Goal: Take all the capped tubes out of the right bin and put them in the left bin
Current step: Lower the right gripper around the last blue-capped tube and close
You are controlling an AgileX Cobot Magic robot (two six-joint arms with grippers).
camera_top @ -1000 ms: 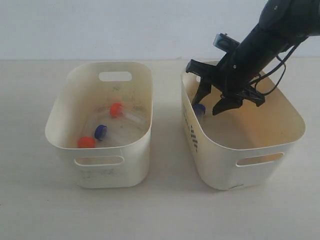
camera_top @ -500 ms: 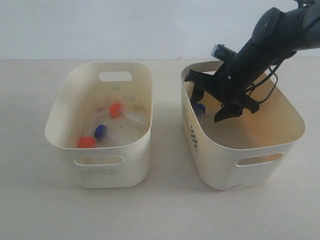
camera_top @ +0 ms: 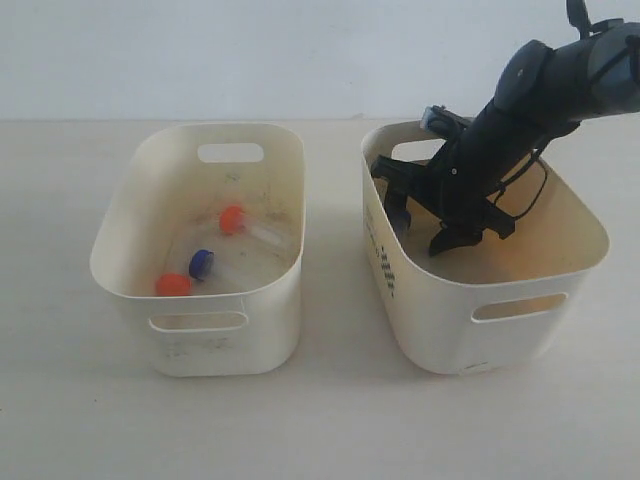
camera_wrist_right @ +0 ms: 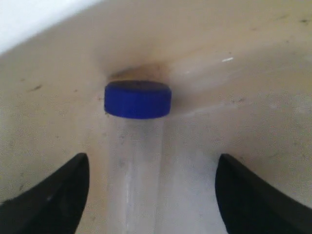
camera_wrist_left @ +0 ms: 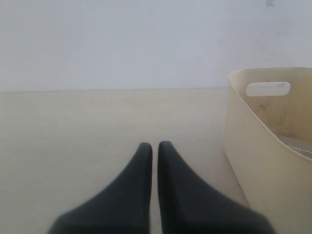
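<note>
The right arm [camera_top: 530, 90] is a thick, rounded, matte blue-black tube, with thin black cables [camera_top: 541, 183] looped off it at about five o'clock. The right pincer [camera_top: 418, 228] has black, tapering, pointed fingers [camera_wrist_right: 53, 200]. The left pincer [camera_wrist_left: 151, 145] is two smooth black wedges with rounded tips.

Exterior high, wide; right wrist close inside right bin [camera_top: 430, 330]; left wrist low.

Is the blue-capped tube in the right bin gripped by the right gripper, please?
No: the right wrist view shows the right gripper open, its fingers standing clear on either side of the blue-capped tube.
</note>
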